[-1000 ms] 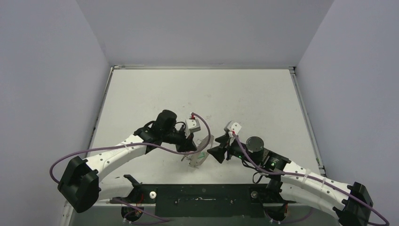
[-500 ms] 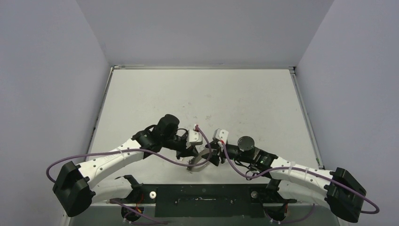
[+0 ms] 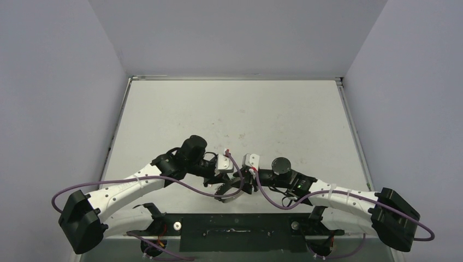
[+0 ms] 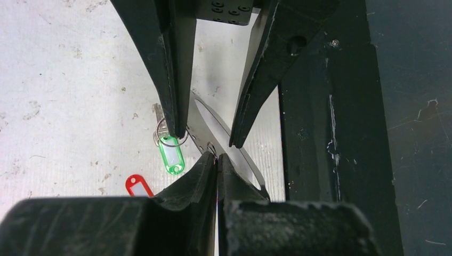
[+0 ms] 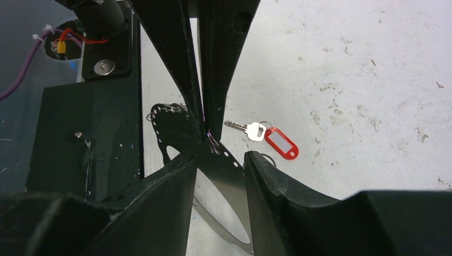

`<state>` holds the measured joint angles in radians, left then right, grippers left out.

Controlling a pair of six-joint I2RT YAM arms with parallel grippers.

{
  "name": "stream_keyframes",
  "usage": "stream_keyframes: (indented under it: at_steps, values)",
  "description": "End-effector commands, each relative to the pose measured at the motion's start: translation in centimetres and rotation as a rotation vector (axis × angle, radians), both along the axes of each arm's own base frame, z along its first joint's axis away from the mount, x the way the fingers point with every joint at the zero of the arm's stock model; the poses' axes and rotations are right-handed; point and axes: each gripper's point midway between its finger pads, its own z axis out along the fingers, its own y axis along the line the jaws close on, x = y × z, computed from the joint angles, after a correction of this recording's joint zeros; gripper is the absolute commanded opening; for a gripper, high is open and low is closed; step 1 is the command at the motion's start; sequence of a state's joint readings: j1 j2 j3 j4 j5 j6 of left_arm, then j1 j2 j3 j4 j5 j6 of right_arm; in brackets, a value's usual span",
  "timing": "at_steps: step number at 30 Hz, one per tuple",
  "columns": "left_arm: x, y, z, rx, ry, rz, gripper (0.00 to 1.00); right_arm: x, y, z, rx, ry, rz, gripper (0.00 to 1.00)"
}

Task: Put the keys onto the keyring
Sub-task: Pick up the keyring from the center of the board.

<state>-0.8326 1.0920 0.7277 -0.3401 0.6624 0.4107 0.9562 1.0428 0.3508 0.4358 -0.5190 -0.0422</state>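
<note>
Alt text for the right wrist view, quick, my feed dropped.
The left gripper, reaching in from the top, is shut on the thin grey perforated metal keyring. The right gripper stands open astride its band. A silver key with a red plastic tag lies on the white table beside them.

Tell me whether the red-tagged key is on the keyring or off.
Off. The red-tagged key lies loose on the table, beside the keyring pinched in the left tool.
</note>
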Motion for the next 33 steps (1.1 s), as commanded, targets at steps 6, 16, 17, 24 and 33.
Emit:
stream_keyframes:
  at_steps: [6, 16, 17, 24, 33]
  values:
    - [0.5, -1.2, 2.3, -0.097, -0.082, -0.021, 0.0, -0.6, 2.2, 3.8, 0.115, -0.07, 0.087, 0.28]
    - [0.8, -0.7, 2.3, -0.095, -0.101, 0.023, 0.0, -0.4, 2.1, 2.8, 0.078, -0.052, 0.075, 0.0]
    - [1.0, -0.5, 2.4, -0.092, -0.106, 0.038, 0.0, -0.4, 2.0, 2.8, 0.077, -0.055, 0.066, 0.0]
    - [1.6, 0.8, 2.5, -0.099, -0.148, 0.136, 0.2, 0.0, 0.9, 3.5, 0.104, -0.079, 0.013, 0.0]
    - [1.7, 1.5, 2.3, -0.195, -0.164, 0.23, 0.46, -0.5, 0.7, 3.9, 0.136, -0.066, 0.013, 0.0]
